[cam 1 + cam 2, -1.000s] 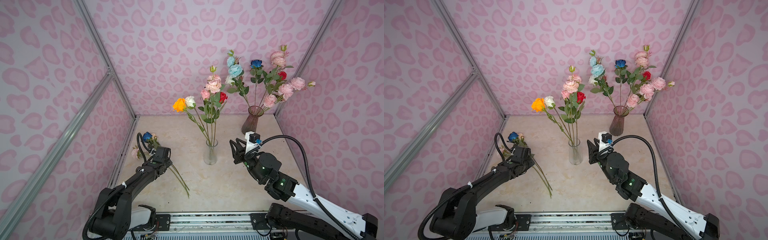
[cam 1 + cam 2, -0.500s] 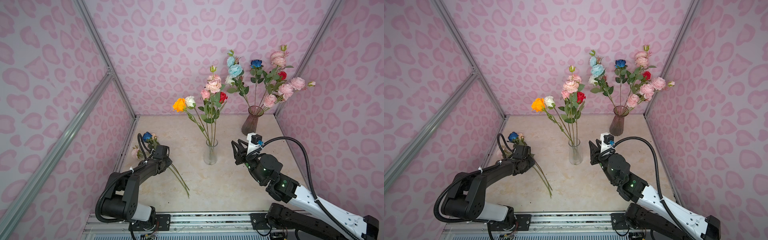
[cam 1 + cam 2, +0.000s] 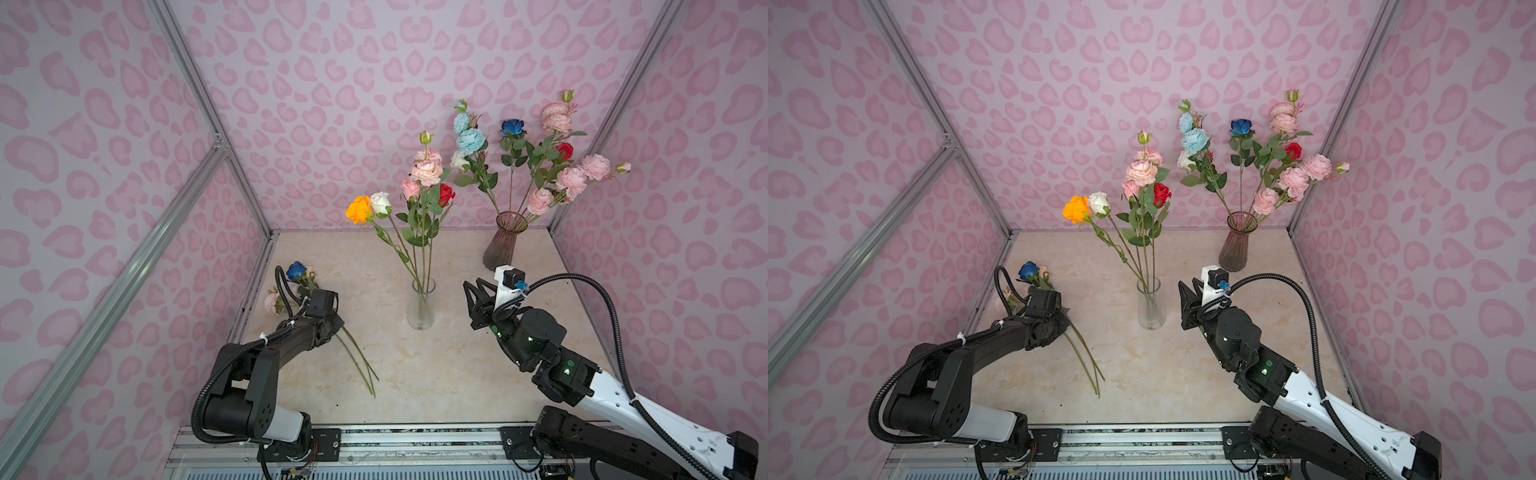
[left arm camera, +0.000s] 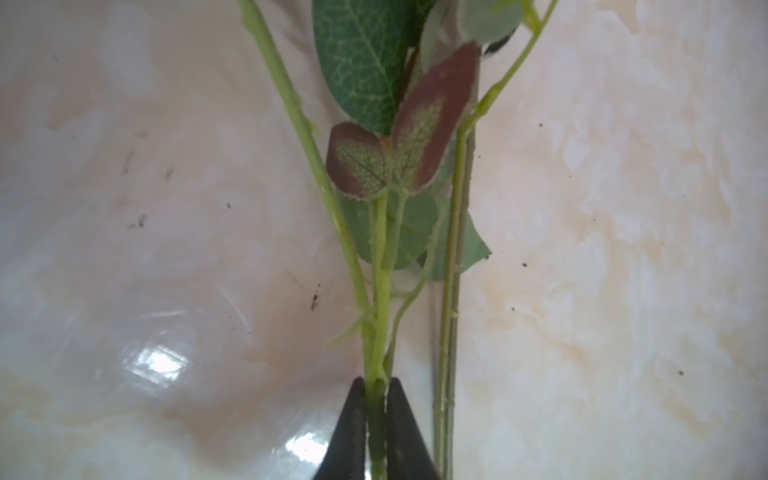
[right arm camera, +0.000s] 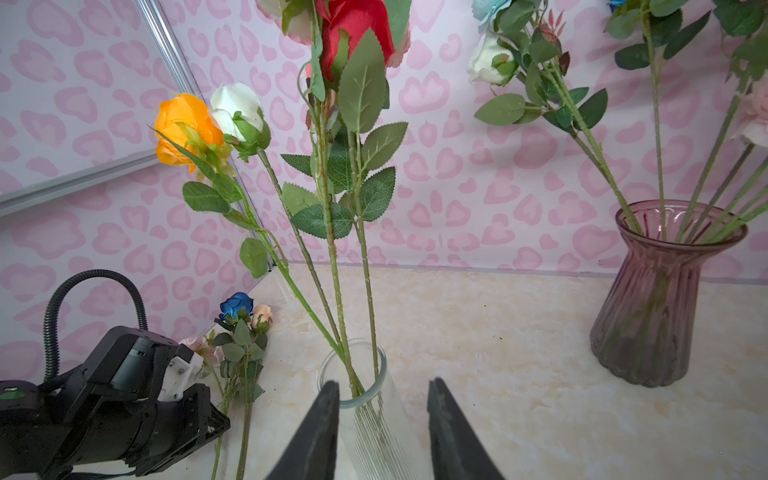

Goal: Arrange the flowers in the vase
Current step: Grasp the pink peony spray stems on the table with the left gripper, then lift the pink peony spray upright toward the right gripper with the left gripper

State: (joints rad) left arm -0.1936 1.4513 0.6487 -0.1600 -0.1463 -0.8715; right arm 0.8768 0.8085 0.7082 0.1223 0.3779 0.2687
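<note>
Left wrist view: left fingers clamped on bare flower stem below leaves. Prob light, bendy. Right fingers apart, empty.

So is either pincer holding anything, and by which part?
Left pincer grips a flower stem on the bare stalk below its leaves. Right pincer is open, holding nothing.

Both top views look down from the front onto the whole tabletop. The left wrist camera stares down close; the right looks across low.
</note>
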